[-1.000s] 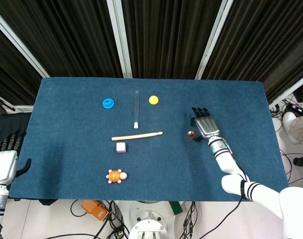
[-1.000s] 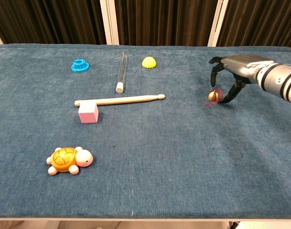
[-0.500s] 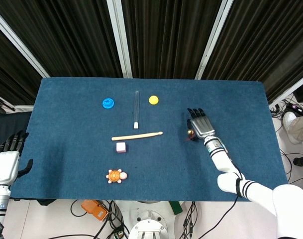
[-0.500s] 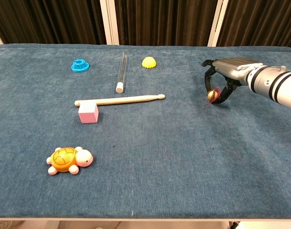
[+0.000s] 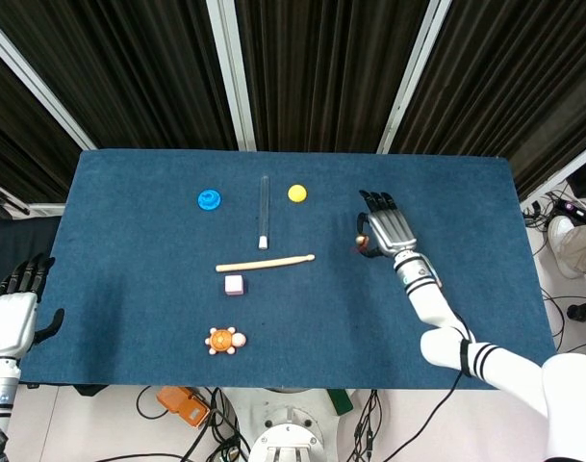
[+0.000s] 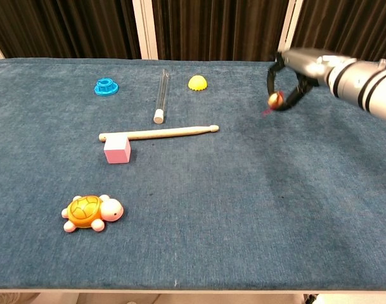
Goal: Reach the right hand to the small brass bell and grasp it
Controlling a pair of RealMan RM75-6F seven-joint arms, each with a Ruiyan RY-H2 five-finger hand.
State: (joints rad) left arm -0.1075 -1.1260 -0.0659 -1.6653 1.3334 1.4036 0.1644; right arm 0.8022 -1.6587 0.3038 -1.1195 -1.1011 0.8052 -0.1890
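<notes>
At the far left the left hand [image 5: 13, 313] idles off the tabletop [image 6: 243, 209] edge, fingers loosely spread and empty, while the right hand [image 6: 300, 66] pinches the small brass bell [image 6: 275, 98] clear of the cloth — grasp apparently made, so next it calls only for a steady hold.

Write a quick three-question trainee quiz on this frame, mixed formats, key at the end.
1. True or false: the right robot hand holds the brass bell clear of the blue table cloth.
2. Multiple choice: what lies just behind the pink cube? A) the turtle toy B) the wooden drumstick C) the clear tube
3. Fill in: the left robot hand sits off the table's ____ edge in the head view, holding nothing.

Key: 1 true; 2 B; 3 left
</notes>
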